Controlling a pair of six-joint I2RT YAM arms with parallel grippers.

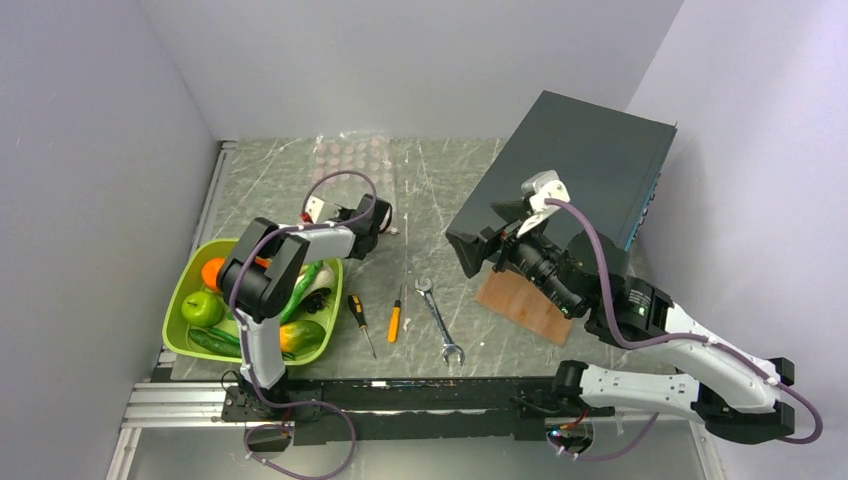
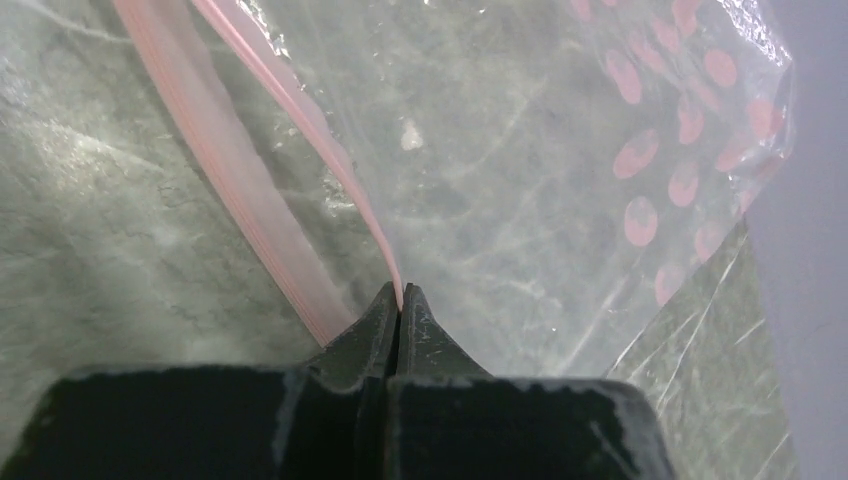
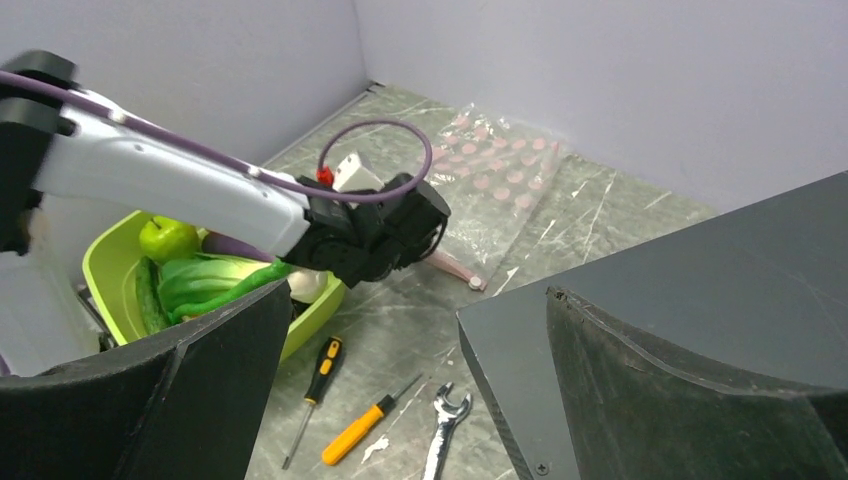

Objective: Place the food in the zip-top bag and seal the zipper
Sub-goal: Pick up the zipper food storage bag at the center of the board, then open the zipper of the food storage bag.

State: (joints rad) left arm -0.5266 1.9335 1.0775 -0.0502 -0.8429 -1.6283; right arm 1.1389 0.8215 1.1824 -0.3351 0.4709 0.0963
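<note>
The clear zip-top bag (image 1: pixel 350 155) with pink dots lies flat at the back of the table. My left gripper (image 2: pixel 400 298) is shut on one lip of the pinkish zipper (image 2: pixel 300 100) at the bag's mouth, and also shows in the top view (image 1: pixel 386 217). The food sits in the lime-green tray (image 1: pixel 178 300): a green apple (image 1: pixel 202 308), an orange ball (image 1: pixel 212 272), a curved green pepper (image 1: pixel 305 285) and a cucumber (image 1: pixel 213 342). My right gripper (image 3: pixel 418 330) is wide open and empty, held above the table beside the dark box (image 1: pixel 590 160).
Two screwdrivers (image 1: pixel 357 315) (image 1: pixel 396 320) and a wrench (image 1: pixel 440 320) lie between the tray and the box. The box leans on a wooden board (image 1: pixel 525 305). Pale lavender walls close in the left, back and right sides.
</note>
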